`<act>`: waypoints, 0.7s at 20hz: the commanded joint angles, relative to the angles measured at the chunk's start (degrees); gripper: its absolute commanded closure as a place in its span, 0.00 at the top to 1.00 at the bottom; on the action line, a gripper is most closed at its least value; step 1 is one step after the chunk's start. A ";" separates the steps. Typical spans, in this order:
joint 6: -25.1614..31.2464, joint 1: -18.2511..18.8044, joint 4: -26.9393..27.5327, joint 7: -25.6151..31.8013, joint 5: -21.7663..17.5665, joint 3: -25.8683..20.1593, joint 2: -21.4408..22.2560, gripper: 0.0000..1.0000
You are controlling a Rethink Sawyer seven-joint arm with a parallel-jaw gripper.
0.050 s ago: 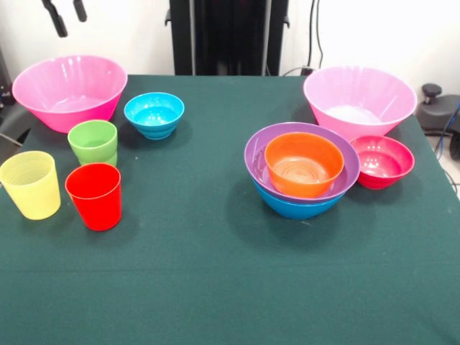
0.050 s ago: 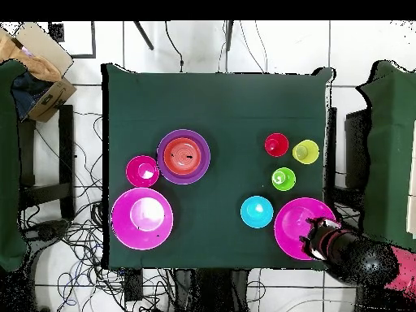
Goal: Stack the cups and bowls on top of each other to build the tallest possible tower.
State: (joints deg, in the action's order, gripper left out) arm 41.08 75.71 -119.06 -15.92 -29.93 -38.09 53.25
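Overhead view shows me the tower (image 2: 184, 156) is only blue, purple and orange bowls so far, with both pink bowls (image 2: 142, 218), two small bowls and three cups (image 2: 283, 179) left, and my gripper (image 1: 65, 16) hangs open, holding nothing.

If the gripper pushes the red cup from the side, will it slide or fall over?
The red cup is taller than wide and narrows toward its base, so a high push would probably tip it. It looks like thin, light plastic, and the green cloth may grip its base. Once down, it would likely roll in a curve, perhaps into the yellow cup.
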 commanded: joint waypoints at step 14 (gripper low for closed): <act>-6.57 -6.61 -1.68 -13.07 -3.32 7.77 -7.00 1.00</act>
State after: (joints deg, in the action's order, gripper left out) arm 39.93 73.63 -120.36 -15.92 -29.92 -33.21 52.25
